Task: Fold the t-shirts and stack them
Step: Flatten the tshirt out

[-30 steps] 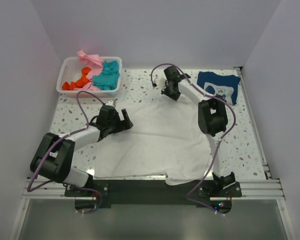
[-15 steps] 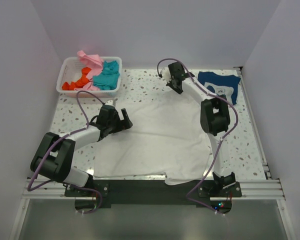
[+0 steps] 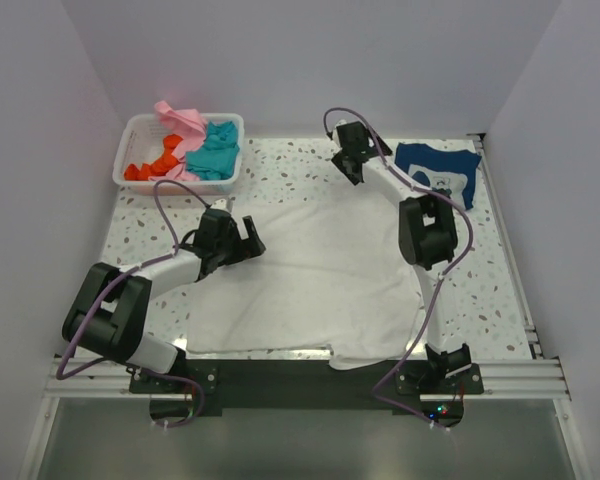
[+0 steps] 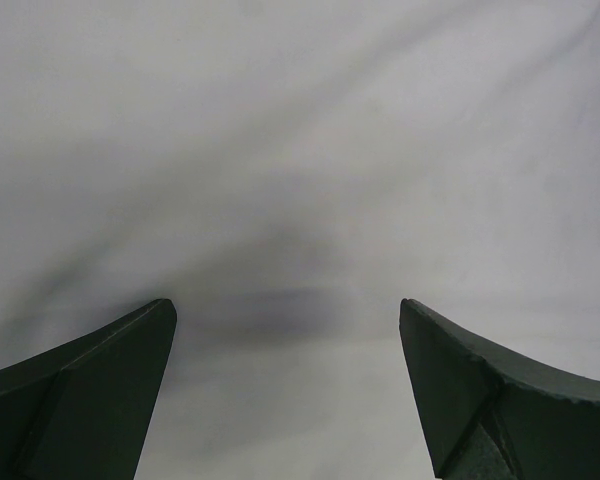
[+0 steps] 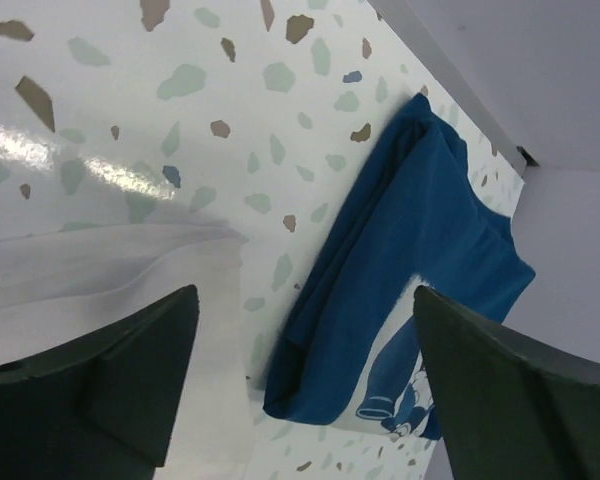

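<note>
A plain white t-shirt [image 3: 310,270] lies spread flat across the middle of the table. My left gripper [image 3: 245,238] hovers open just over its left part; in the left wrist view the white cloth [image 4: 300,150] fills everything beyond the open left gripper [image 4: 286,305]. My right gripper [image 3: 348,160] stands open past the shirt's far edge with nothing between its fingers. The right wrist view shows that open right gripper [image 5: 305,292] with the white shirt's edge [image 5: 100,270] on the left. On the right lies a folded navy t-shirt [image 5: 400,260] with a white print, at the table's back right [image 3: 438,172].
A white slotted basket [image 3: 176,184] at the back left holds crumpled pink [image 3: 180,118], teal [image 3: 216,150] and orange [image 3: 150,165] t-shirts. Speckled table top [image 3: 280,165] shows between the basket and the right arm. Walls close in the back and both sides.
My right gripper has gone from shut to open and shifted back and to the right, beyond the white shirt's far edge. The left arm has not moved.
</note>
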